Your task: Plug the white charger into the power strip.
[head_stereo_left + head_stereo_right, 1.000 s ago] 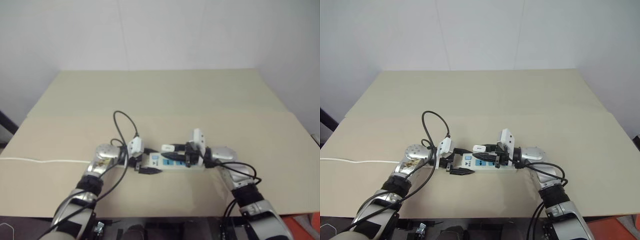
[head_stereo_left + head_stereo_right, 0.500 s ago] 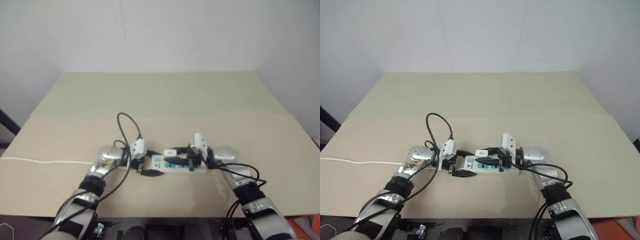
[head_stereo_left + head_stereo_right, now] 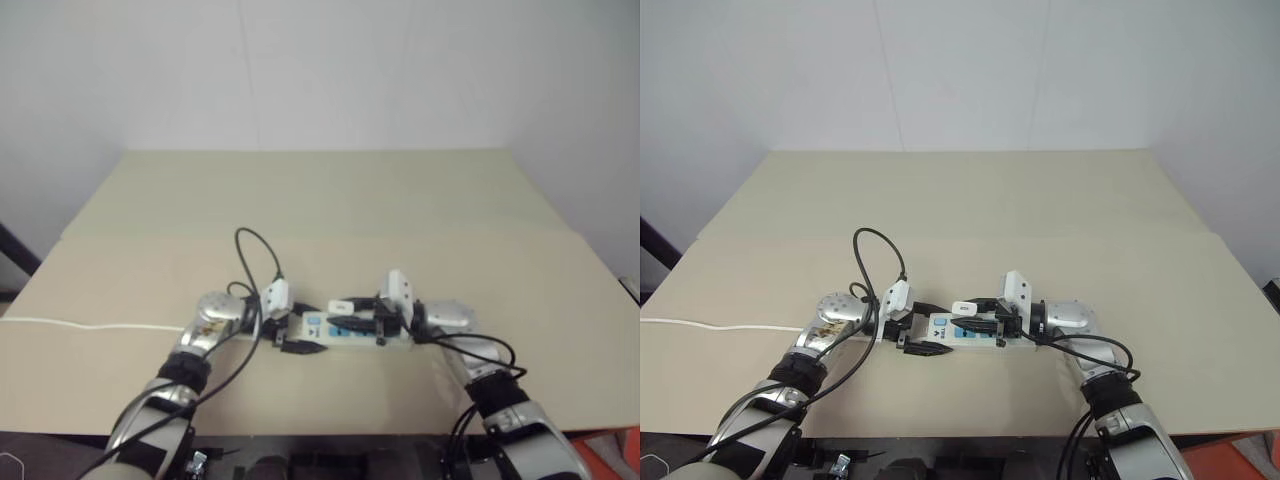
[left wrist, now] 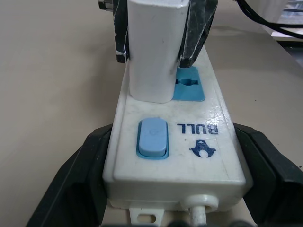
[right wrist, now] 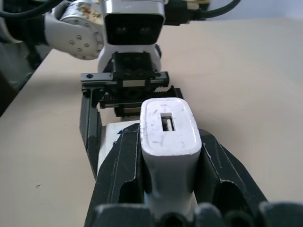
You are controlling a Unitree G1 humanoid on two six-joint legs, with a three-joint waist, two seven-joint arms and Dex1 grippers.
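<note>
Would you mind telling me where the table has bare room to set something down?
The far half of the table, beyond the power strip, lies bare, as does the right side past the right gripper. It is crowded at the near middle, where the left gripper, strip and white charger meet.

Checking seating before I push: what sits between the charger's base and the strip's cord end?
In the left wrist view, the white charger stands on the power strip; between it and the cord end lie the blue switch and the printed logo, nothing else.
</note>
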